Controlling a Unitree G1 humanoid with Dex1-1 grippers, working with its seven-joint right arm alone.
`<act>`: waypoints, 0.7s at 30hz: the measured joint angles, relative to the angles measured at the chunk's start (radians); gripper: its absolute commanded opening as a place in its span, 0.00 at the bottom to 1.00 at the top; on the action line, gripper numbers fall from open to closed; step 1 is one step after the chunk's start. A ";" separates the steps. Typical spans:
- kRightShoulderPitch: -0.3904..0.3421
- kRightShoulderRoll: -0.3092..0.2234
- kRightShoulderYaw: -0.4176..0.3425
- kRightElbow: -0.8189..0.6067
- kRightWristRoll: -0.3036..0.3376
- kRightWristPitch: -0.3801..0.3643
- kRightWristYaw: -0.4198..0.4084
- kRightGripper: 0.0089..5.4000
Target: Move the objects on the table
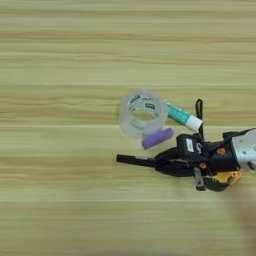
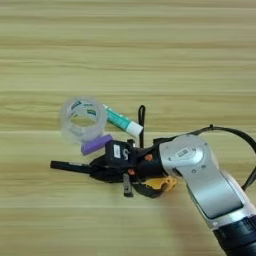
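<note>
The black two-fingered right gripper [image 2: 97,169] looks clamped on the slim black pen [image 2: 67,165], low over the yellow-black tape measure [image 2: 159,184]. Just beyond lie the short purple cylinder [image 2: 96,144], clear tape roll [image 2: 83,119] and green-and-white glue stick [image 2: 121,121]. Judging this the pen being set down, next comes its release on the light-wood table [image 2: 128,50].

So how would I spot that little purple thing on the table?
Find the clear tape roll near the middle of the wooden table. The short purple cylinder lies against the roll's lower right rim, above the black pen. It is the only purple item, stubby and plain.
</note>
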 measured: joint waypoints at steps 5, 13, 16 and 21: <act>0.010 -0.001 0.020 0.026 -0.022 -0.021 0.001 0.18; 0.024 -0.001 0.047 0.068 -0.039 -0.057 -0.001 0.18; 0.023 0.000 0.049 0.079 -0.043 -0.067 -0.001 0.18; 0.022 0.000 0.055 0.084 -0.048 -0.080 -0.001 0.18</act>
